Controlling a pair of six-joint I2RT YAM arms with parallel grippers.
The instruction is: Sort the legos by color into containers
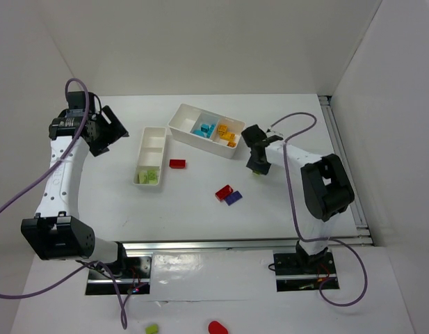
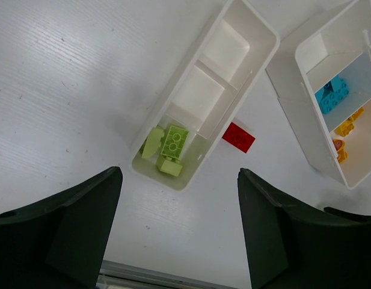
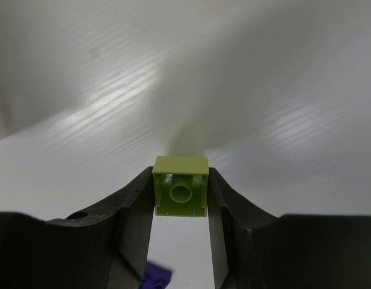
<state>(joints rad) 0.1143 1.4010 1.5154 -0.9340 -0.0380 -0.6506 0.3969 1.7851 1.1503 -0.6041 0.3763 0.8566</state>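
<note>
my left arm [image 1: 61, 174] reared up at far left, left gripper [image 2: 179, 180] facing down, fingers wide apart, my right arm [image 1: 301, 158] folded forward, wrist pitched down, right gripper [image 3: 181, 180] pinching lime green lego [image 3: 181, 195]

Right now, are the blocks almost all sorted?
More than halfway. Done: lime green bricks lie in the narrow tray's end compartment, cyan bricks and orange-yellow bricks in the wider tray. In hand: the right end effector grips another lime green brick. Left: two red bricks and a purple brick on the table.

Bright, even overhead light; right wrist background blurred, glary.
</note>
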